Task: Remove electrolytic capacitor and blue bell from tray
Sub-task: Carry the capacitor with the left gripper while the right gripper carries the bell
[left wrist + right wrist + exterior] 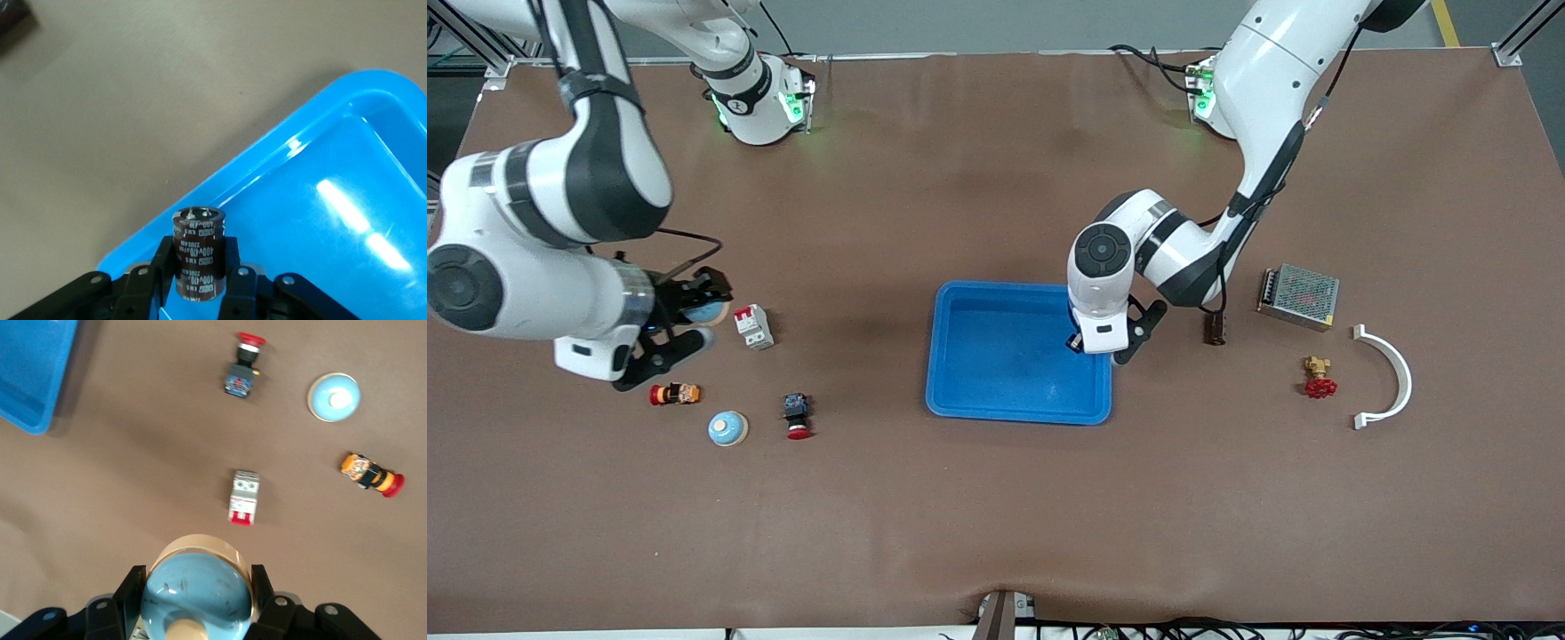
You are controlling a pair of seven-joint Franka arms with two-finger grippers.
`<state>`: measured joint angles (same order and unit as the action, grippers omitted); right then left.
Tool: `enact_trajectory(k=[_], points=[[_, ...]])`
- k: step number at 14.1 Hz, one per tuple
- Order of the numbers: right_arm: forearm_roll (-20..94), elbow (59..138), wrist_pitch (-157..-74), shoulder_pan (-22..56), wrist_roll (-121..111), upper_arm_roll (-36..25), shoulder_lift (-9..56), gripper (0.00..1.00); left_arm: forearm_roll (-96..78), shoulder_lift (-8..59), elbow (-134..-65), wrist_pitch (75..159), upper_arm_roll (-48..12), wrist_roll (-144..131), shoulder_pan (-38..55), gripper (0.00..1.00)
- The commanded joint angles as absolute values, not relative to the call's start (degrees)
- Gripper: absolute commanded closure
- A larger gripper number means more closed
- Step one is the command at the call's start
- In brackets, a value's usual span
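Note:
My left gripper (1089,345) hangs over the blue tray (978,364), at its edge toward the left arm's end. It is shut on a dark brown cylindrical capacitor (198,253), held upright above the tray's rim (280,160). My right gripper (694,322) is over the table toward the right arm's end, shut on a light-blue domed bell (197,600) with a cream rim. The bell shows partly in the front view (708,313). A second blue bell (727,428) lies on the table nearer the front camera and also shows in the right wrist view (333,397).
A white-and-red breaker (753,325), an orange button (675,394) and a red-capped switch (796,415) lie around the right gripper. Toward the left arm's end are another brown capacitor (1215,327), a metal power supply (1298,296), a red valve (1319,377) and a white curved bracket (1392,373).

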<state>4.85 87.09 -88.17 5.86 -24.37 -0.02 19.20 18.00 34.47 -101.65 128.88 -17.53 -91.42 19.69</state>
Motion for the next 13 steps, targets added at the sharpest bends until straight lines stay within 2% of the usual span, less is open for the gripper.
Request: enact_trajectory(k=[1, 3, 8, 13], points=[[2.8, 95.9, -93.8, 2.5, -29.5, 1.0, 13.9, 0.57, 18.4, 32.6, -101.7, 127.2, -18.0, -81.3, 17.8, 1.00], [2.0, 102.0, -99.8, 0.8, -32.6, 1.0, 11.6, 0.57, 18.3, 32.1, -101.8, 127.1, -17.9, -73.3, 17.3, 1.00], [1.6, 111.2, -112.2, -3.2, -39.3, 0.9, 11.1, 0.57, 18.2, 30.0, -102.5, 125.8, -18.6, -56.7, 12.5, 1.00], [0.0, 117.4, -121.8, -7.9, -45.2, 0.9, 11.7, 0.57, 18.2, 28.1, -104.7, 125.3, -23.5, -43.7, 2.1, 1.00]])
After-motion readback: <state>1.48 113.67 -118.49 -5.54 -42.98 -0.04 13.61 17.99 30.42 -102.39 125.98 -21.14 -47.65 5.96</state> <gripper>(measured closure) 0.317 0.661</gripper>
